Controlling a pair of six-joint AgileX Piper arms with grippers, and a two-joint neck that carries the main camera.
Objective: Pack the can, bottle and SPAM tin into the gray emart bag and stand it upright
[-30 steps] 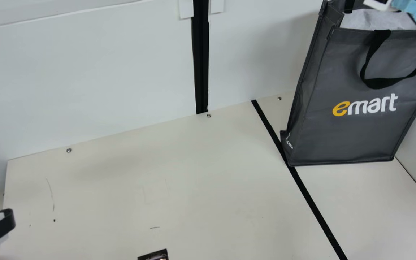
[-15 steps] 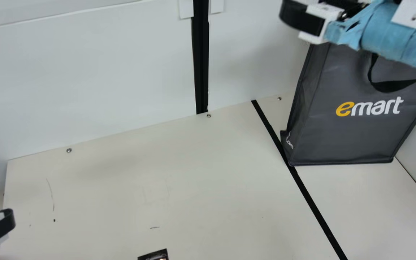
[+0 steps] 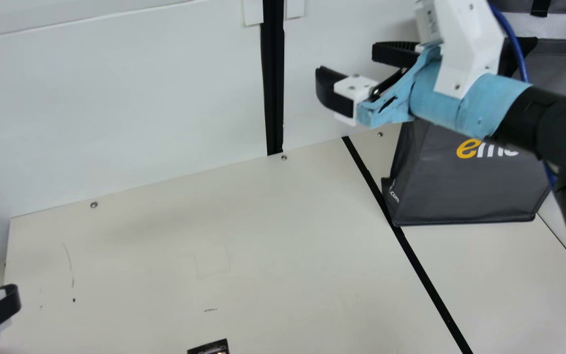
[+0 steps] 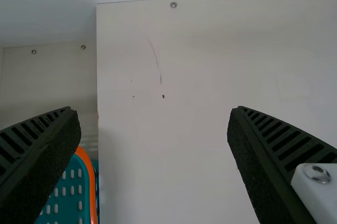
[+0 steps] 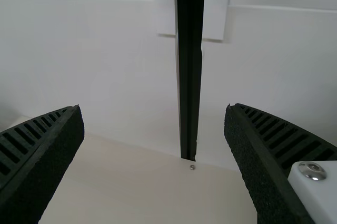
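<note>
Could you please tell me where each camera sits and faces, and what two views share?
Left wrist view: on that wrist, facing down past the open left gripper to table and teal basket.
Right wrist view: on that wrist, facing the white wall past the open right gripper.
Main view: on the neck, facing down across the table and gray bag; both grippers and my right arm show.
Main and right wrist views share the black post.

The right gripper [image 3: 347, 61] has its two black, ribbed fingers [image 5: 42, 166] spread wide apart. Beyond them, a narrow, black upright strip [image 5: 190, 92] runs down a smooth white wall [image 5: 116, 60] to the wall-side edge of a flat cream bench [image 5: 152, 182]. A small, round metal screw [image 5: 192, 167] sits on the bench, just beside the strip's foot. White rectangular pieces [image 5: 216, 13] flank the strip higher up.
</note>
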